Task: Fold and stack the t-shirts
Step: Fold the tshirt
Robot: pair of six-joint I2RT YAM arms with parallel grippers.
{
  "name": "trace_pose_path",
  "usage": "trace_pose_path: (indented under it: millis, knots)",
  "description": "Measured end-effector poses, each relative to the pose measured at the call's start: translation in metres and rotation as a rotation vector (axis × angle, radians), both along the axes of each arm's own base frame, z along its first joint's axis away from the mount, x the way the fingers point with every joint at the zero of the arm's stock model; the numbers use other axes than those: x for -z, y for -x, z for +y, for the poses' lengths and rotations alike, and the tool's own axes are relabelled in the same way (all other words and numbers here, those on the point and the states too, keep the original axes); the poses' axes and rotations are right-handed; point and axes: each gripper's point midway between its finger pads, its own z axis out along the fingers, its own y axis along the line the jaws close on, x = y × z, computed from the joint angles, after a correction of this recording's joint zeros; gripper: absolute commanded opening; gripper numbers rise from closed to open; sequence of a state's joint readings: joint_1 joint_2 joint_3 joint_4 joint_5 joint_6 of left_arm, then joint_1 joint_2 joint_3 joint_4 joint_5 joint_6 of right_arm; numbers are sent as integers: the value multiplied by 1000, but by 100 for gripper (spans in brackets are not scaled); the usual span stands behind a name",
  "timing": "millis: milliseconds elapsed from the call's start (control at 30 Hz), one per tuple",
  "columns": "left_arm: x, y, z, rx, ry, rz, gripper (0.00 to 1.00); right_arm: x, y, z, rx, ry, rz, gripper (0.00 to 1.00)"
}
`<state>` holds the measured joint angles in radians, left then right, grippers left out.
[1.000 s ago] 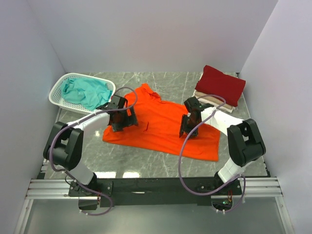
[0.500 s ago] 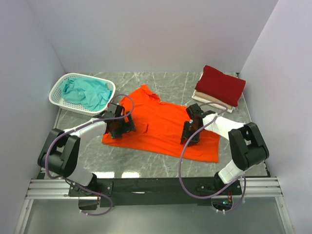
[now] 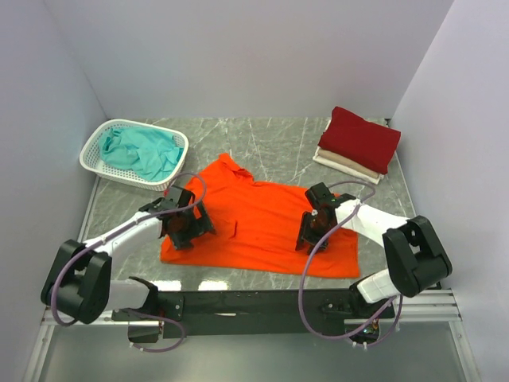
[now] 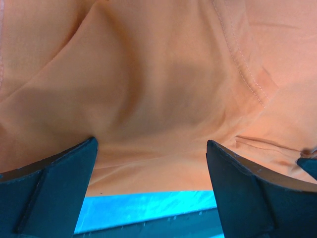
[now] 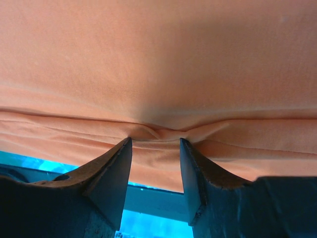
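Observation:
The bright orange t-shirt (image 3: 258, 223) lies spread on the table's middle, its near hem close to the front edge. My left gripper (image 3: 184, 227) is on its left side, with jaws wide apart and pressing on the cloth (image 4: 148, 99). My right gripper (image 3: 312, 231) is on its right side, with jaws partly apart and a small pucker of orange cloth (image 5: 156, 131) between the fingertips. The dark red t-shirt (image 3: 359, 139) lies folded on the cream-white t-shirt (image 3: 338, 163) at the back right. The teal t-shirt (image 3: 143, 151) lies crumpled in the basket.
The white lattice basket (image 3: 90, 147) stands at the back left. White walls close in the table on the left, back and right. The black rail with the arm bases (image 3: 254, 304) runs along the front edge.
Both grippers have moved toward the near edge, and the orange shirt has slid with them. Its collar is now farther from the back and its hem is nearer the front.

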<state>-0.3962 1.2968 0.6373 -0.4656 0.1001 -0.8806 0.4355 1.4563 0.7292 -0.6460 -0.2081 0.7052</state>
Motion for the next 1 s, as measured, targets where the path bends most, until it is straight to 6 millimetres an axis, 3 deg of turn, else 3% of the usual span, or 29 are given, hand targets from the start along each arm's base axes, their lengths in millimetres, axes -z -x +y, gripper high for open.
trace_pose_path:
  millis: [233,533,667,833,1000]
  knots:
    - [2,33,7,-32,4,82,99,1,19,-1,7,-5,36,52]
    - [-6,47,14,-46,-22,132,99,-2,30,-10,4,55,74,52]
    - [-39,22,7,-46,-13,53,99,-21,17,-14,3,103,43,54]
    - [-86,-23,-5,-34,3,-89,99,-58,-29,-13,9,113,-97,54]
    - [-99,-53,-14,-11,-9,-134,99,-69,-65,-50,106,137,-151,54]
